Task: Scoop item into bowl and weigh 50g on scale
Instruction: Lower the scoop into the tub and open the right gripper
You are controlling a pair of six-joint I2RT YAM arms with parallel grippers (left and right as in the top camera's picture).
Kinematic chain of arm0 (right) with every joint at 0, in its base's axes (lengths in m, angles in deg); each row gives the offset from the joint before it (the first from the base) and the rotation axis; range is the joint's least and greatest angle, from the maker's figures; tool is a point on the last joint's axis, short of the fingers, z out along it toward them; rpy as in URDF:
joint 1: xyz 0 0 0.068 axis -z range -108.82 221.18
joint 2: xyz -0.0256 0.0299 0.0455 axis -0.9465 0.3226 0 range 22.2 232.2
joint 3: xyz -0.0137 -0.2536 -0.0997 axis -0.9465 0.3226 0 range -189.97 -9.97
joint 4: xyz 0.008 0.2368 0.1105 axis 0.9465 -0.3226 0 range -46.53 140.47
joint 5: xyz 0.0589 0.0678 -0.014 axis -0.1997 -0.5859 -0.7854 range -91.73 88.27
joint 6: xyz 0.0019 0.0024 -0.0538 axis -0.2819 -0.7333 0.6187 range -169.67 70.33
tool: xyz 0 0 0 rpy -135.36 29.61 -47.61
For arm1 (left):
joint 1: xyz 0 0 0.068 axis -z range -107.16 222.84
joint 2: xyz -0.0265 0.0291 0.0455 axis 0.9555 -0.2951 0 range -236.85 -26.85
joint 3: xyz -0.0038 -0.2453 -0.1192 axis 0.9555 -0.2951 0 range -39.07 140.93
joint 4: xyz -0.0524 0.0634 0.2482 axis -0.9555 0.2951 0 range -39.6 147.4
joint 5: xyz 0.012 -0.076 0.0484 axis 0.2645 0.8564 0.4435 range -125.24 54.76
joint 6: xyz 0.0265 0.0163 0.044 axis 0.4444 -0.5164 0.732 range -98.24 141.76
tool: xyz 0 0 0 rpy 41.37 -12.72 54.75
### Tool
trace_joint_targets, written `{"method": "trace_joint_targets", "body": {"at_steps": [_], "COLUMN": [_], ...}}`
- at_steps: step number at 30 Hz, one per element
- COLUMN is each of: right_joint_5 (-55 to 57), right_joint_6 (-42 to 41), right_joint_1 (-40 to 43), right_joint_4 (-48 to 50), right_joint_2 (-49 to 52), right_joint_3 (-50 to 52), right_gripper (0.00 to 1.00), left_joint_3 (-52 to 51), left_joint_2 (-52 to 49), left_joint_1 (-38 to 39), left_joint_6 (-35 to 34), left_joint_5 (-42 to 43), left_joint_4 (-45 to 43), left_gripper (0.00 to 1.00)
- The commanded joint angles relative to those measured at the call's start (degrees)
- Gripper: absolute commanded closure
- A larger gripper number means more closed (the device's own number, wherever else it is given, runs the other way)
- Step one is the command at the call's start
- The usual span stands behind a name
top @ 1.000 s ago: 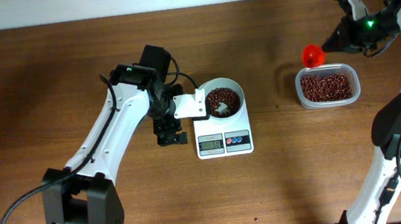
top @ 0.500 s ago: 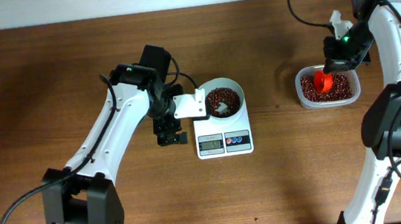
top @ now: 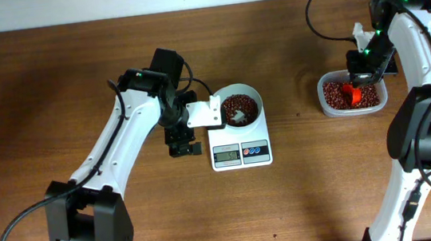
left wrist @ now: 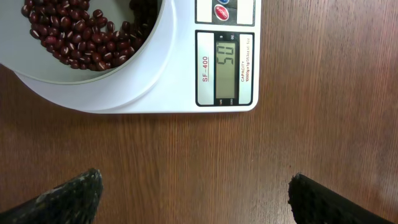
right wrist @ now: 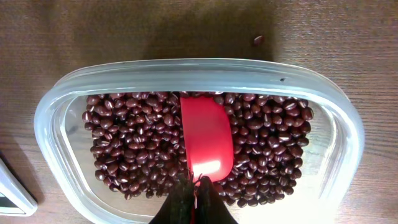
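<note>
The white bowl (top: 240, 106) holds red beans (top: 239, 105) and stands on the white scale (top: 241, 153). In the left wrist view the scale's display (left wrist: 226, 67) reads 50, with the bowl (left wrist: 118, 81) and its beans (left wrist: 81, 34) to its left. My left gripper (top: 184, 148) is open and empty over bare table, left of the scale; its fingertips (left wrist: 196, 193) show wide apart. My right gripper (top: 353, 82) is shut on the handle of the red scoop (right wrist: 206, 143), which lies upside down on the beans (right wrist: 130, 146) in the clear tub (top: 352, 94).
The clear plastic tub (right wrist: 348, 134) sits at the right of the wooden table. One stray bean (right wrist: 259, 40) lies on the table beyond the tub. A corner of the scale (right wrist: 9, 190) shows at the right wrist view's left edge.
My right gripper has swung the red scoop from above and left of the tub down into it, onto the beans. The left arm, bowl and scale have not moved.
</note>
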State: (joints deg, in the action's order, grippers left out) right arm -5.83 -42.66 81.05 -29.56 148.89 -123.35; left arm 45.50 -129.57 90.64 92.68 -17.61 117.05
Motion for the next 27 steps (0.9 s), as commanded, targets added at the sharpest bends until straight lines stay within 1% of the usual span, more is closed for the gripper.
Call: {"method": "trace_joint_targets", "body": {"at_steps": [1, 2, 4, 5, 6, 7, 10, 11, 15, 19, 22, 24, 27], "right_joint_5": [3.34, 3.34, 3.28, 3.30, 3.30, 3.30, 3.32, 3.30, 3.32, 5.22, 5.20, 5.18, 4.31], "right_joint_6": [0.22, 0.22, 0.20, 0.22, 0.22, 0.22, 0.22, 0.22, 0.22, 0.22, 0.22, 0.20, 0.20], "right_joint_1": [1.33, 1.64, 2.56, 2.80, 3.04, 3.30, 4.48, 4.74, 5.99, 7.56, 9.49, 10.51, 11.72], "right_joint_4": [0.96, 1.20, 1.55, 1.66, 1.88, 2.01, 2.78, 2.97, 3.65, 4.72, 6.23, 7.32, 9.62], "right_joint_2": [0.35, 0.35, 0.35, 0.35, 0.35, 0.35, 0.35, 0.35, 0.35, 0.35, 0.35, 0.35, 0.35], "right_joint_3": [1.20, 1.20, 1.20, 1.20, 1.20, 1.20, 1.20, 1.20, 1.20, 1.22, 1.25, 1.38, 1.75], "right_gripper": [0.89, 0.80, 0.71, 0.62, 0.56, 0.53, 0.28, 0.23, 0.17, 0.06, 0.02, 0.00, 0.01], "left_joint_3": [-0.39, -0.39, -0.39, -0.39, -0.39, -0.39, -0.39, -0.39, -0.39, -0.39, -0.39, -0.39, -0.39], "left_joint_2": [-0.46, -0.46, -0.46, -0.46, -0.46, -0.46, -0.46, -0.46, -0.46, -0.46, -0.46, -0.46, -0.46], "left_joint_1": [-0.39, -0.39, -0.39, -0.39, -0.39, -0.39, -0.39, -0.39, -0.39, -0.39, -0.39, -0.39, -0.39], "left_joint_6": [0.68, 0.68, 0.68, 0.68, 0.68, 0.68, 0.68, 0.68, 0.68, 0.68, 0.68, 0.68, 0.68], "left_joint_5": [1.03, 1.03, 1.03, 1.03, 1.03, 1.03, 1.03, 1.03, 1.03, 1.03, 1.03, 1.03, 1.03], "left_joint_4": [0.20, 0.20, 0.17, 0.20, 0.20, 0.20, 0.20, 0.20, 0.20, 0.20, 0.20, 0.20, 0.20], "left_gripper": [0.01, 0.02, 0.02, 0.01, 0.01, 0.01, 0.01, 0.01, 0.01, 0.01, 0.02, 0.01, 0.01]}}
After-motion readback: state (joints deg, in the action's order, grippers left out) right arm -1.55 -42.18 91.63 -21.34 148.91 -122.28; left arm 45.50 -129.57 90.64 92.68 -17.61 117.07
